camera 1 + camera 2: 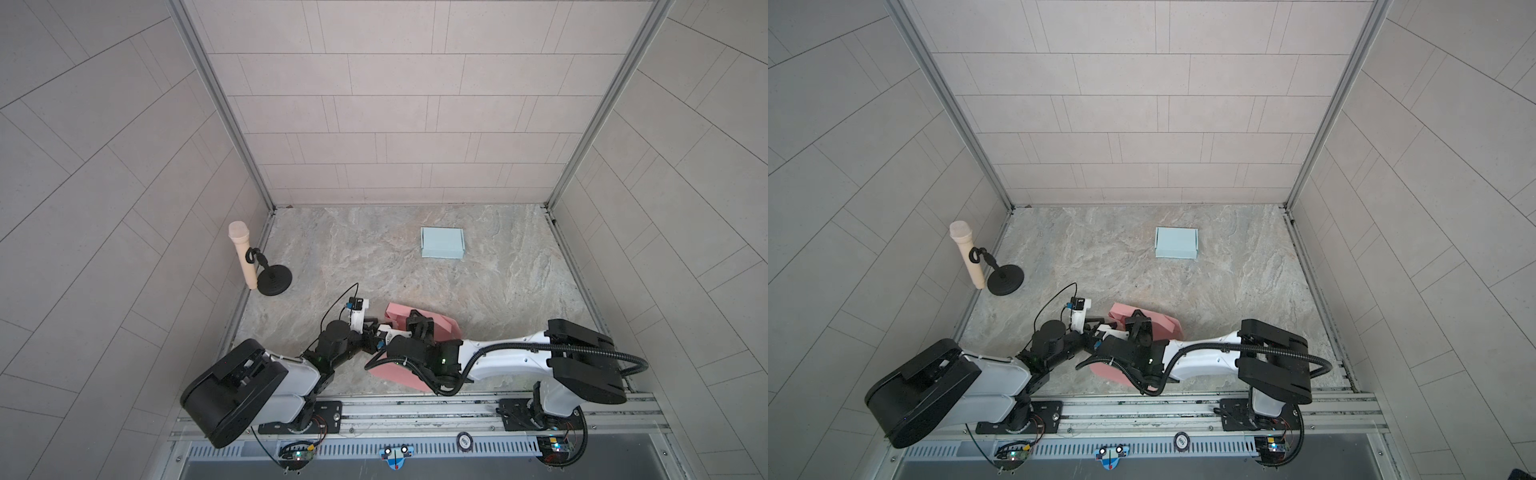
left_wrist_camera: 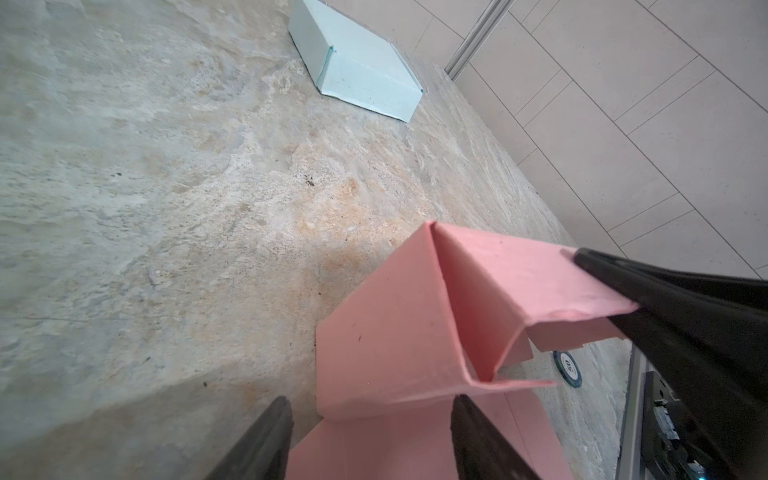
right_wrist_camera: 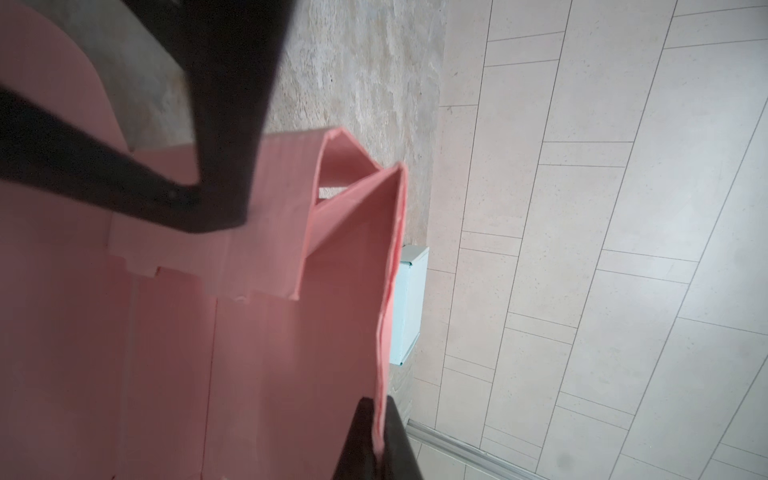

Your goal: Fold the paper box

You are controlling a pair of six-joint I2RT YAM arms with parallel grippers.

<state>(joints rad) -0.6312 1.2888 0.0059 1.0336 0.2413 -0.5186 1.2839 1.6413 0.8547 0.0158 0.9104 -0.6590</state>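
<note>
The pink paper box [image 1: 395, 312] lies half formed at the near edge of the tabletop [image 1: 415, 270], between the two arms, with its flat panels spread out and one side wall raised. The right end effector [image 3: 377, 404] is pinched tight on the top edge of that raised wall. The left end effector [image 2: 370, 400] stands partly open with the folded corner between its fingers, not closed on anything. A finished blue box [image 1: 442, 243] sits well apart toward the back. The step in hand looks like tucking the corner flap in behind the wall. To do it well, the right should keep the wall upright and steady while the left closes on the flap near its crease. It should then turn the flap slowly along the scored line, so the thin card bends there and does not buckle
</note>
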